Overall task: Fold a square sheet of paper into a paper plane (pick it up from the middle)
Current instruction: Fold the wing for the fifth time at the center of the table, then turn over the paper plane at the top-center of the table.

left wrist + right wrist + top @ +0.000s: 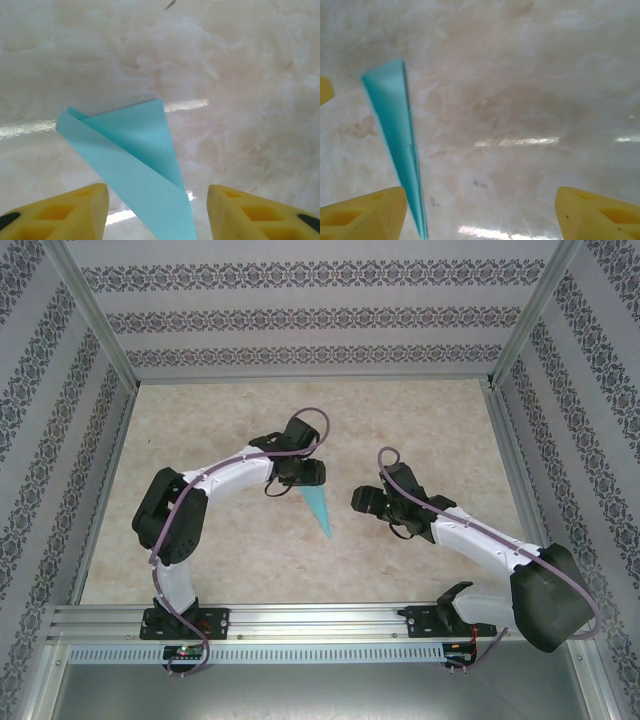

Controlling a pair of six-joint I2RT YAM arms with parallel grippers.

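Note:
The paper plane [319,508] is a slim light-blue dart lying on the marble tabletop, its tip pointing toward the near edge. My left gripper [296,484] hovers over its wide end. In the left wrist view the plane [135,160] runs between the yellow fingers [75,210] of the left gripper [157,215], which stands open with a gap on each side. My right gripper [364,502] sits just right of the plane. In the right wrist view the right gripper [480,215] stands open and empty, and the plane [395,130] lies beside its left finger [365,215].
Patterned walls [320,310] and aluminium posts [90,310] enclose the table on three sides. A metal rail [320,625] carrying both arm bases runs along the near edge. Bare tabletop [430,430] lies behind and beside the arms.

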